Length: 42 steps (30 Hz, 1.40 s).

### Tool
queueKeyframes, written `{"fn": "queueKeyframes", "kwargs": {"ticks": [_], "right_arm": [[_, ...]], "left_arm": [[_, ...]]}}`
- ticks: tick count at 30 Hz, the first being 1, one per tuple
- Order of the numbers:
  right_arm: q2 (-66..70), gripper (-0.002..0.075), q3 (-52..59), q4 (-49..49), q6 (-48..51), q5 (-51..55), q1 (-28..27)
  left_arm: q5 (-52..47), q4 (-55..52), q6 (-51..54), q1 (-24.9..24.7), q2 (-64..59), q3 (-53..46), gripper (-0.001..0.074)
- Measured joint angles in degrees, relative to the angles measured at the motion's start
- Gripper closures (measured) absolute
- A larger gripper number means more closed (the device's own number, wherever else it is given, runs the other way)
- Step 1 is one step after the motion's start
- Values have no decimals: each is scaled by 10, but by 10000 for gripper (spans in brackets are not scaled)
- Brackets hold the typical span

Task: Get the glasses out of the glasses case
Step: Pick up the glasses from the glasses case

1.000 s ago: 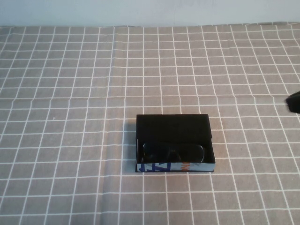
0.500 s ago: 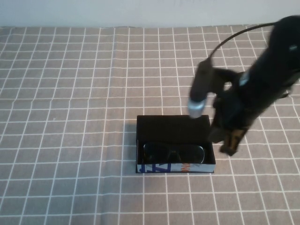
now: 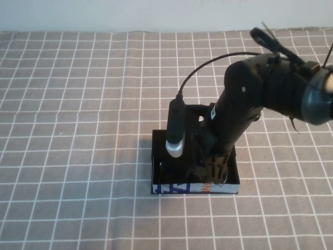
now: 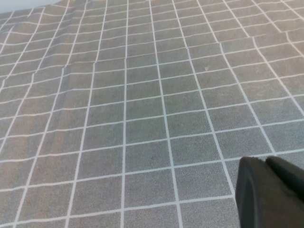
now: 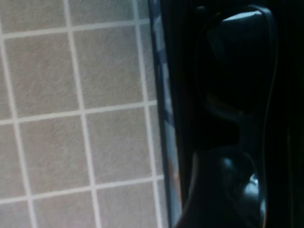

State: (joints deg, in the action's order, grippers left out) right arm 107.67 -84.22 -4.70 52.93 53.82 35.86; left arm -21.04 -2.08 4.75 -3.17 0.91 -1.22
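Reaching down from the right, the right arm hangs over the glasses case (image 3: 195, 185), which sits on the checked cloth of the desk (image 3: 78, 130) with its white printed edge facing the robot; the right pincer (image 3: 214, 167) is lowered into the open case, right of its middle, directly above the glasses (image 5: 237, 118); the arm's dark body hides most of the case's interior from the high view, and I cannot tell whether this pincer is wide, narrow or holding anything; from the right wrist, the glasses lie inside the black interior, close along the printed front wall, lenses dark and glossy; the left pincer (image 4: 270, 190) shows only as a dark tip over bare cloth, well apart from the case, its spread impossible to tell.
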Motion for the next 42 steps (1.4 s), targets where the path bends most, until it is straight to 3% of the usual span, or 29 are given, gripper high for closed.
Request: {"fn": "queueKeyframes", "kwargs": {"ticks": [42], "right_arm": [[63,375,-4,-21,1,-44,0]], "left_arm": [[0,0,0,0,0,0,740]]}}
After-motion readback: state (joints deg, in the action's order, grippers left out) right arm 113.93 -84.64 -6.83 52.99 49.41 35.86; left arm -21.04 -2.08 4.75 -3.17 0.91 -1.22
